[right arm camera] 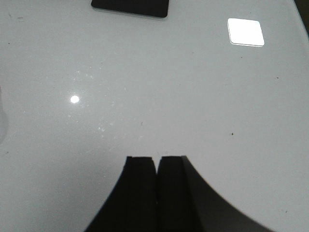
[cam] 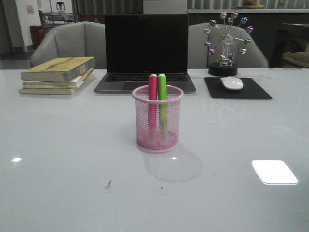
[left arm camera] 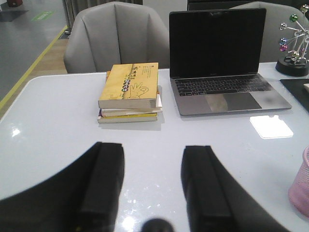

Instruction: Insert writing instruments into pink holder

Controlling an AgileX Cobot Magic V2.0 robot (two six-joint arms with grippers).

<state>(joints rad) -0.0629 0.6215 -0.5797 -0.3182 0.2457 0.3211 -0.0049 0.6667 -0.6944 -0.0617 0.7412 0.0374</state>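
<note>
The pink holder (cam: 158,120) stands in the middle of the table. Upright inside it are the pink marker (cam: 153,96) and the green marker (cam: 162,96), side by side, their tops just above the rim. Neither arm shows in the front view. My left gripper (left arm camera: 152,150) is open over bare table with nothing between its fingers; an edge of the pink holder (left arm camera: 300,186) shows at that view's side. My right gripper (right arm camera: 157,159) is shut on nothing, above bare table.
A stack of books (cam: 58,75) lies at the back left, a laptop (cam: 146,53) stands behind the holder, and a mouse (cam: 232,83) rests on a black pad (cam: 236,89) at the back right. A ball ornament (cam: 227,41) stands behind the pad.
</note>
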